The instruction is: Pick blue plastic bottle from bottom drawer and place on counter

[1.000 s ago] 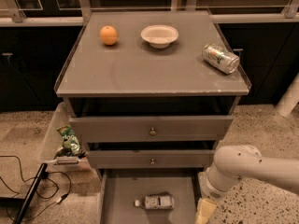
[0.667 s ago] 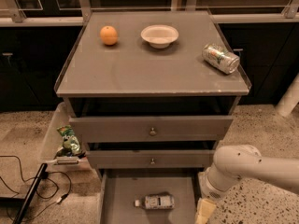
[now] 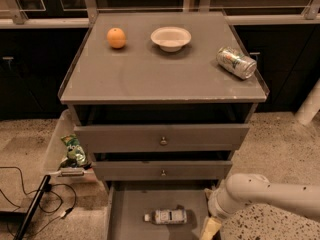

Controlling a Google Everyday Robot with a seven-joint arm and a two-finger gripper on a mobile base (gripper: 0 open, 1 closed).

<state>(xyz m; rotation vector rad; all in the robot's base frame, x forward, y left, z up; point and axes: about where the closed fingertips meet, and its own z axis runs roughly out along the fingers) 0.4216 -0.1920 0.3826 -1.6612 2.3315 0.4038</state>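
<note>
Clear plastic bottle (image 3: 165,216) lies sideways in bottom drawer (image 3: 125,209), lower centre. Your gripper (image 3: 210,229) right of it, apart, frame bottom; open or closed, can't tell.

A round orange fruit (image 3: 116,37) sat left of a shallow white bowl (image 3: 171,38); a dented silver-green can (image 3: 236,62) lay farther right; a green snack bag (image 3: 73,150) rested in a clear plastic bin (image 3: 52,146).
</note>
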